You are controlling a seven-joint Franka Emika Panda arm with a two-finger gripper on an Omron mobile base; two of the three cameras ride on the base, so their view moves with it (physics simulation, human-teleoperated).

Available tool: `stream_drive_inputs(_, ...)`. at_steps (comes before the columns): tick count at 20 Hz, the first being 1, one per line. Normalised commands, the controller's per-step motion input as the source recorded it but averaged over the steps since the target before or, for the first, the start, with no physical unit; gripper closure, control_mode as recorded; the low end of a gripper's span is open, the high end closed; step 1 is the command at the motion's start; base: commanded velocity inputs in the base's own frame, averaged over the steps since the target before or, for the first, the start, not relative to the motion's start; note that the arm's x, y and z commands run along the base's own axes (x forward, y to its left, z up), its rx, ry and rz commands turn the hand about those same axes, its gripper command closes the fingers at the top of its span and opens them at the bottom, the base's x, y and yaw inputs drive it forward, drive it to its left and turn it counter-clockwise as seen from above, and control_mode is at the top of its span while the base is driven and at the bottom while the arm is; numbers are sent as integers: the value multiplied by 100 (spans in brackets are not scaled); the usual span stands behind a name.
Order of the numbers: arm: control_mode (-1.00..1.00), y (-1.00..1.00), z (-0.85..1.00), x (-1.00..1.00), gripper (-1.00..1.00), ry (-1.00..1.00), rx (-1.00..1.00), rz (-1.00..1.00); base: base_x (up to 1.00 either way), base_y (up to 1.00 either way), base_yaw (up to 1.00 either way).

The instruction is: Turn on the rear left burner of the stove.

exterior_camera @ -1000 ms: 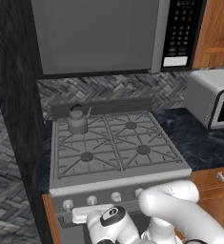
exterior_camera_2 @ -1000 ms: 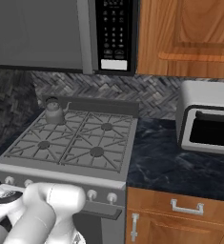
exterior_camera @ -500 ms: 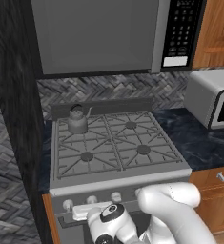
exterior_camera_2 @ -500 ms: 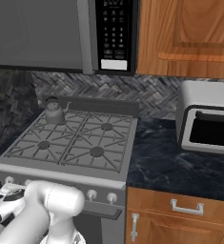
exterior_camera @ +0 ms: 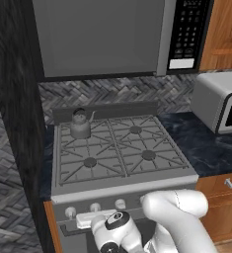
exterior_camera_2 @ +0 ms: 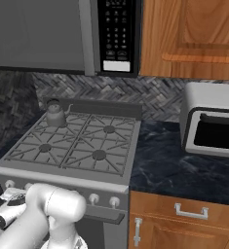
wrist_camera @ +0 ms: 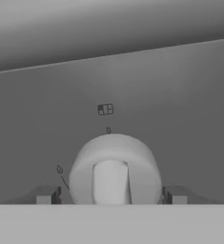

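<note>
Claw (wrist_camera: 111, 198) spread, fingertips (wrist_camera: 48, 196) either side of white knob (wrist_camera: 114, 169) on stove (exterior_camera: 122, 190) front panel. Kettle (exterior_camera: 80, 124) sitting on rear left burner (exterior_camera_2: 55, 127).

You have the stove (exterior_camera: 122, 180) at centre frame in both base views, its grates carrying a small kettle (exterior_camera: 80, 124) on the rear left burner (exterior_camera: 81, 132), in the upper left of the cooktop. The other three burners sit bare. To the right of the stove runs a dark marbled counter (exterior_camera_2: 169, 163), and on it, at the right edge of both views, stands a silver toaster oven (exterior_camera_2: 212, 127).
</note>
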Motion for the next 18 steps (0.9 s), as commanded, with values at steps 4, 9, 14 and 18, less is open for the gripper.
stream_drive_inputs(4,-100,0,0,0,100,0,0,0,0,0,0)
stream_drive_inputs(9,-100,1,0,0,100,1,0,0,0,0,0)
stream_drive_inputs(14,-100,26,0,5,100,11,-11,4,0,0,0)
stream_drive_inputs(18,-100,18,0,0,100,16,-31,4,0,0,0)
